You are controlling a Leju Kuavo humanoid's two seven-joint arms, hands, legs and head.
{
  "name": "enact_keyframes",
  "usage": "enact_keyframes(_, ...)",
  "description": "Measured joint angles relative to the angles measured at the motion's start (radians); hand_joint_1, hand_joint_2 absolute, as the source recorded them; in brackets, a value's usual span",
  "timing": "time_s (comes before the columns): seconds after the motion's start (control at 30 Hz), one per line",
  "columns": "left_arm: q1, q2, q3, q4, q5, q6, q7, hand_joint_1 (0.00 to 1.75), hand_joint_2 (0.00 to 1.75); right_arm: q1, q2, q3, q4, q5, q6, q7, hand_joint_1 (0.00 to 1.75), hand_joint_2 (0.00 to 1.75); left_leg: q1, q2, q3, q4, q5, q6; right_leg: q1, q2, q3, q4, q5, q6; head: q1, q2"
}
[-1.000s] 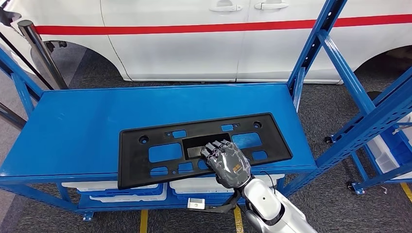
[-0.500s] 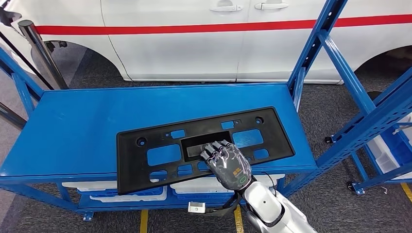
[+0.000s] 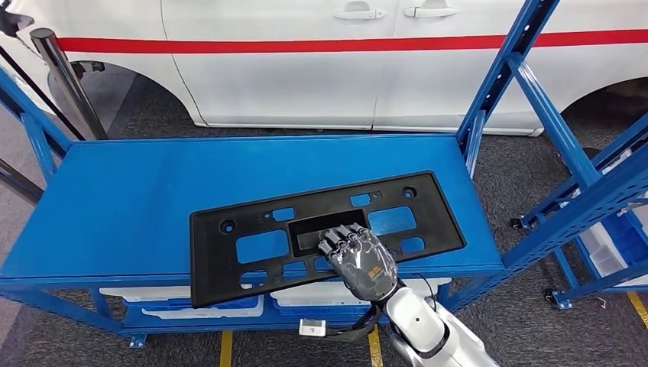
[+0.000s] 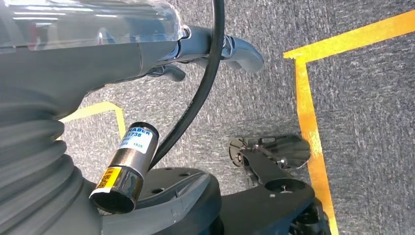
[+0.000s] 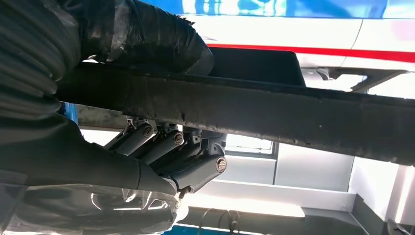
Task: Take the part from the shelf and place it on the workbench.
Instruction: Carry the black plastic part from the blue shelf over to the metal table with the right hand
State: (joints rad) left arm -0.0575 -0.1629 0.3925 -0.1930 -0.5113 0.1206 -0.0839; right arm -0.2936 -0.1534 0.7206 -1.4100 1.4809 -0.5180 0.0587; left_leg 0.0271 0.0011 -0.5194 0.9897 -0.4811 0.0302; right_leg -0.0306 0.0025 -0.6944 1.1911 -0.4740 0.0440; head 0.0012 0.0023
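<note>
Above one blue workbench (image 3: 115, 206), held up in the air, is the black part (image 3: 252, 248), a long flat plate with cutouts. Its near edge overhangs toward the right hand (image 3: 358, 260), which pinches that edge, thumb (image 5: 147, 34) one side, fingers (image 5: 161, 144) the other. Risk: letting go now could tip it off, since the overhang is unsupported.

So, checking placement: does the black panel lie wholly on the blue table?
No: the black panel, held by the right hand, sticks out past the blue table's near edge.
</note>
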Motion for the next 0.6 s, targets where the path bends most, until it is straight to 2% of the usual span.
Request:
enact_keyframes(0.03, 0.000, 0.000, 0.000, 0.000, 0.000, 0.000, 0.000, 0.00, 1.75, -0.001, 0.000, 0.000, 0.001, 0.000, 0.000, 0.000, 1.62, 1.75, 0.002, -0.001, 0.000, 0.006, -0.007, -0.008, -0.001, -0.001, 0.034, -0.064, 0.025, 0.003, 0.001, 0.000)
enact_keyframes(0.07, -0.001, -0.001, 0.000, 0.000, 0.000, 0.000, 0.000, 0.00, 1.75, -0.001, 0.000, 0.000, 0.001, 0.000, 0.000, 0.000, 1.62, 1.75, 0.003, -0.002, -0.002, 0.013, -0.013, -0.016, 0.000, -0.001, 0.060, -0.112, 0.041, 0.001, 0.001, 0.000)
enact_keyframes(0.1, -0.001, -0.001, 0.000, 0.000, 0.000, 0.000, 0.000, 0.00, 1.75, -0.001, -0.001, 0.000, 0.002, 0.000, 0.000, 0.000, 1.62, 1.75, 0.001, -0.003, -0.003, 0.019, -0.017, -0.023, 0.002, -0.001, 0.074, -0.139, 0.043, -0.003, 0.002, 0.000)
enact_keyframes(0.2, -0.003, -0.001, 0.000, 0.000, -0.001, -0.001, 0.000, 0.00, 1.75, -0.002, -0.002, 0.000, 0.004, 0.000, 0.000, -0.001, 1.62, 1.75, 0.001, -0.004, -0.003, 0.025, -0.022, -0.038, 0.007, 0.002, 0.071, -0.142, 0.033, -0.029, 0.002, 0.000)
enact_keyframes(0.27, -0.003, -0.001, 0.000, 0.000, -0.002, -0.002, 0.001, 0.00, 1.75, -0.003, -0.002, -0.001, 0.004, 0.000, 0.001, 0.000, 1.62, 1.75, 0.004, -0.004, -0.016, 0.056, -0.053, -0.044, 0.006, 0.001, 0.070, -0.146, 0.036, -0.045, 0.002, 0.000)
enact_keyframes(0.3, -0.004, -0.001, 0.000, 0.000, -0.003, -0.003, 0.002, 0.00, 1.75, -0.004, -0.002, -0.001, 0.005, -0.002, 0.002, 0.000, 1.62, 1.75, 0.004, -0.004, -0.034, 0.100, -0.085, -0.046, 0.006, -0.001, 0.068, -0.149, 0.038, -0.053, 0.002, 0.000)
enact_keyframes(0.37, -0.004, -0.001, 0.000, 0.000, -0.006, -0.003, 0.004, 0.00, 1.75, -0.006, -0.001, -0.001, 0.009, -0.007, 0.004, 0.000, 1.62, 1.75, 0.003, -0.004, -0.087, 0.228, -0.155, -0.046, 0.012, -0.004, 0.061, -0.149, 0.043, -0.063, 0.002, 0.000)
enact_keyframes(0.4, -0.004, -0.001, 0.001, 0.000, -0.007, -0.003, 0.004, 0.00, 1.75, -0.006, -0.001, -0.001, 0.012, -0.011, 0.006, 0.000, 1.62, 1.75, 0.002, -0.004, -0.109, 0.281, -0.175, -0.046, 0.015, -0.004, 0.057, -0.148, 0.046, -0.066, 0.002, 0.000)
enact_keyframes(0.43, -0.004, -0.001, 0.001, 0.000, -0.009, -0.003, 0.005, 0.00, 1.75, -0.006, -0.001, -0.001, 0.015, -0.014, 0.007, 0.000, 1.62, 1.75, 0.001, -0.004, -0.117, 0.306, -0.175, -0.044, 0.019, -0.005, 0.052, -0.147, 0.049, -0.069, 0.002, 0.000)
enact_keyframes(0.47, -0.005, -0.001, 0.001, 0.000, -0.011, -0.003, 0.005, 0.00, 1.75, -0.006, -0.001, -0.001, 0.018, -0.018, 0.008, -0.001, 1.62, 1.75, -0.001, -0.004, -0.107, 0.294, -0.157, -0.039, 0.023, -0.005, 0.048, -0.146, 0.052, -0.071, 0.002, 0.000)
enact_keyframes(0.5, -0.005, -0.001, 0.001, 0.000, -0.013, -0.003, 0.006, 0.00, 1.75, -0.006, -0.001, -0.001, 0.020, -0.021, 0.009, -0.002, 1.62, 1.75, -0.003, -0.004, -0.079, 0.247, -0.126, -0.033, 0.025, -0.004, 0.044, -0.144, 0.055, -0.071, 0.002, 0.000)
enact_keyframes(0.57, -0.007, 0.000, 0.001, 0.000, -0.017, -0.003, 0.008, 0.00, 1.75, -0.008, -0.002, -0.001, 0.021, -0.029, 0.011, -0.006, 1.62, 1.75, -0.012, -0.004, -0.003, 0.112, -0.073, -0.016, 0.028, -0.003, 0.038, -0.141, 0.062, -0.068, 0.002, 0.000)
enact_keyframes(0.6, -0.008, 0.000, 0.001, 0.000, -0.019, -0.003, 0.008, 0.00, 1.75, -0.009, -0.002, -0.001, 0.021, -0.033, 0.013, -0.008, 1.62, 1.75, -0.017, -0.004, 0.021, 0.064, -0.059, -0.011, 0.029, -0.003, 0.036, -0.140, 0.067, -0.064, 0.002, 0.000)
